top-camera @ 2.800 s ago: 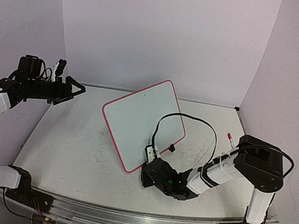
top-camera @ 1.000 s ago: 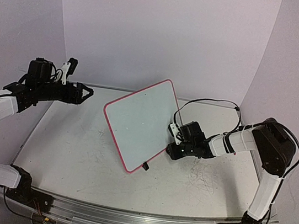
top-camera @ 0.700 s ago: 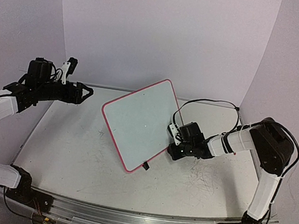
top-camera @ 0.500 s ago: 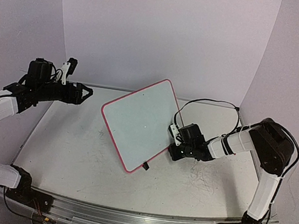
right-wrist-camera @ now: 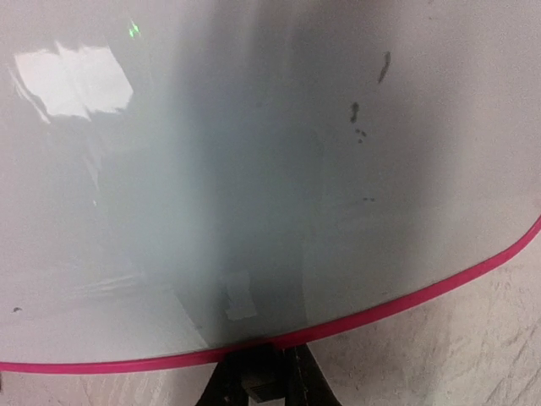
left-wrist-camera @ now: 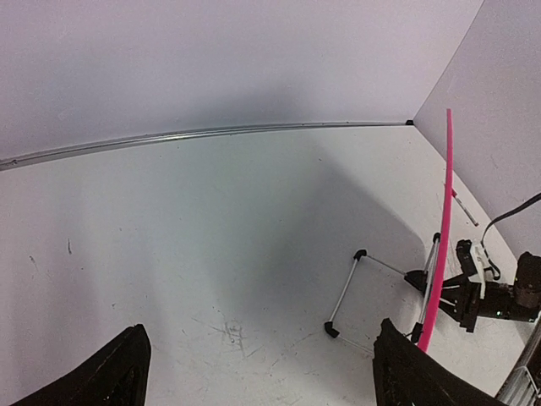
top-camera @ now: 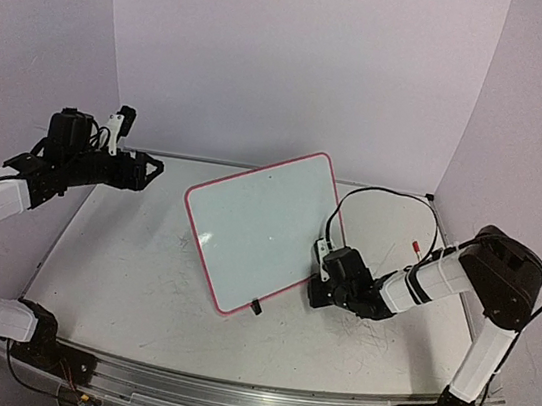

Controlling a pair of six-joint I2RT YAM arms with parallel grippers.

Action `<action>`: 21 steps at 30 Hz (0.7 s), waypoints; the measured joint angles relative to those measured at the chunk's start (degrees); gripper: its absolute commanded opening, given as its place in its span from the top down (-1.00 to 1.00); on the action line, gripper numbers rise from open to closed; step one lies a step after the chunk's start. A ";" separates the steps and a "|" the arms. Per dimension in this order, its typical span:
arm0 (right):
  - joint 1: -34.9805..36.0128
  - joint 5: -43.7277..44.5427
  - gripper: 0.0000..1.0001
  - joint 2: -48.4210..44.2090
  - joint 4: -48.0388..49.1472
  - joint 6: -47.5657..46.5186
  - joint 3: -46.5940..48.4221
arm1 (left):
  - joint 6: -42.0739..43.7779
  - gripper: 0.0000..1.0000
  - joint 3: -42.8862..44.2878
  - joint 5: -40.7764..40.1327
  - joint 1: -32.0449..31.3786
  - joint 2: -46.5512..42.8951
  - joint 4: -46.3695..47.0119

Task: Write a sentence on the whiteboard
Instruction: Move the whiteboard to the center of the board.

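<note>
The whiteboard (top-camera: pixel 262 227) stands tilted on the table, glossy white with a red-pink rim and one black clip foot (top-camera: pixel 256 307) showing. No red lettering shows on it; the sentence is not in view. My right gripper (top-camera: pixel 318 285) is low at the board's lower right edge. In the right wrist view its fingers (right-wrist-camera: pixel 269 359) are closed on the rim (right-wrist-camera: pixel 406 298), with the board face (right-wrist-camera: pixel 254 169) filling the frame. My left gripper (top-camera: pixel 150 168) is raised at the far left, open and empty (left-wrist-camera: pixel 262 381). The left wrist view shows the board edge-on (left-wrist-camera: pixel 439 245).
A red marker (top-camera: pixel 414 246) lies on the table right of the board, also in the left wrist view (left-wrist-camera: pixel 463 207). A black cable (top-camera: pixel 393 195) loops behind the right arm. A wire stand (left-wrist-camera: pixel 347 296) props the board's back. White walls enclose the table.
</note>
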 measured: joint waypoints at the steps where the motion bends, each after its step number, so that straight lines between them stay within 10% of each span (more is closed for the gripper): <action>1: 0.26 0.86 1.00 -0.96 0.20 1.64 -1.36 | 0.17 -0.85 -0.12 -0.23 0.00 -0.14 -0.01; 18: 7.43 18.41 1.00 -10.33 -3.32 28.78 -13.97 | -0.26 -0.85 -1.57 -0.45 0.00 -1.01 1.18; 21: 9.30 19.92 0.73 -10.32 -4.30 31.99 -13.96 | -1.60 -0.85 -2.61 -0.25 0.00 -1.01 2.19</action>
